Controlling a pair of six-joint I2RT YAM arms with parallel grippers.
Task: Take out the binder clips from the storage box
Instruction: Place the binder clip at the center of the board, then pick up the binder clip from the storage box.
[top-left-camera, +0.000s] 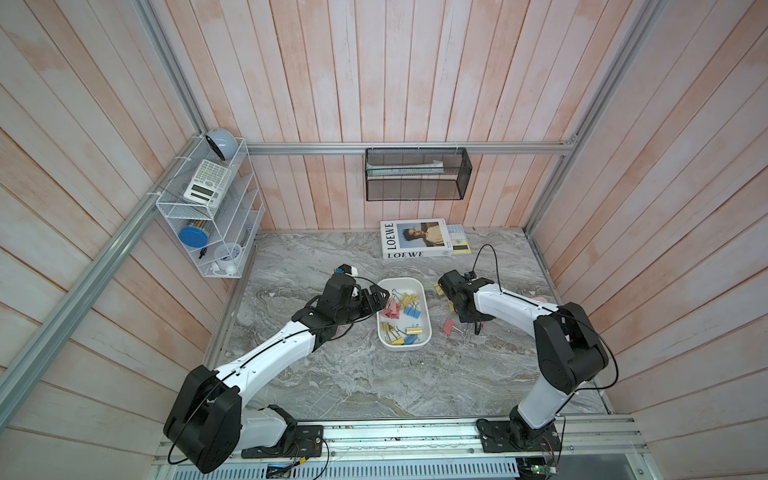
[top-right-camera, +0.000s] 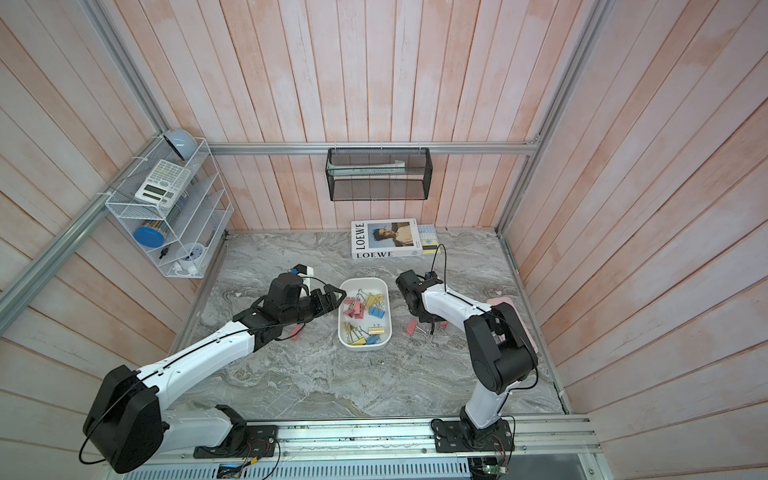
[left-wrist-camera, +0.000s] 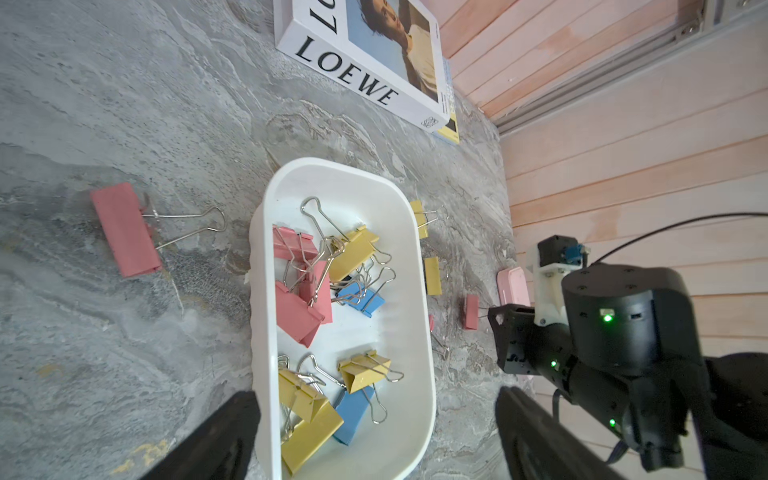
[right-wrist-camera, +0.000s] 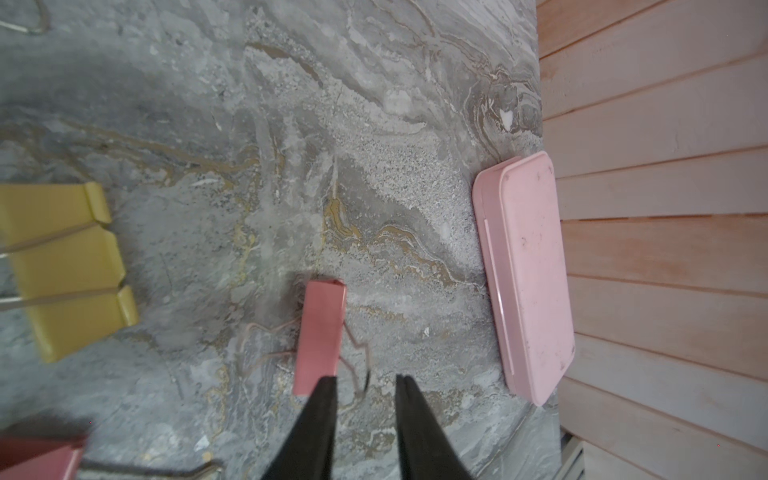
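Left hand (top-left-camera: 379, 298) is hovering over the storage box (top-left-camera: 405, 286), at the rim on the left arm's side. Its fingers are spread wide and gripping nothing.

Right hand (right-wrist-camera: 365, 378) is sitting low over the table, outside the box on the right arm's side. Its fingers are parted only a little with the gap empty. A pink clip (right-wrist-camera: 320, 332) is lying on the table below the fingertips, not clamped.

Most of the binder clips (left-wrist-camera: 299, 311) are lying in the box: a pink/yellow/blue heap with crossed wire handles at the box's far end, and a looser yellow/blue group at its near end. Several are already lying on the table on both sides of the box. One is a yellow clip (right-wrist-camera: 62, 266) on the right arm's side, another is a second pink clip (left-wrist-camera: 124, 228) on the left arm's side. The pink case (right-wrist-camera: 525, 274) is resting by the wall, beyond the box on the right arm's side.

Handling, my read:
- The clips are looking light, with stiff folded bodies and smooth, slick paint.
- The wire handles are looking thin and springy, and they are hooking each other, so one lift may be dragging neighbours along.
- The best hold is across the flat faces of a body.
- The loose yellow ones at the near end are looking like the easiest picks.
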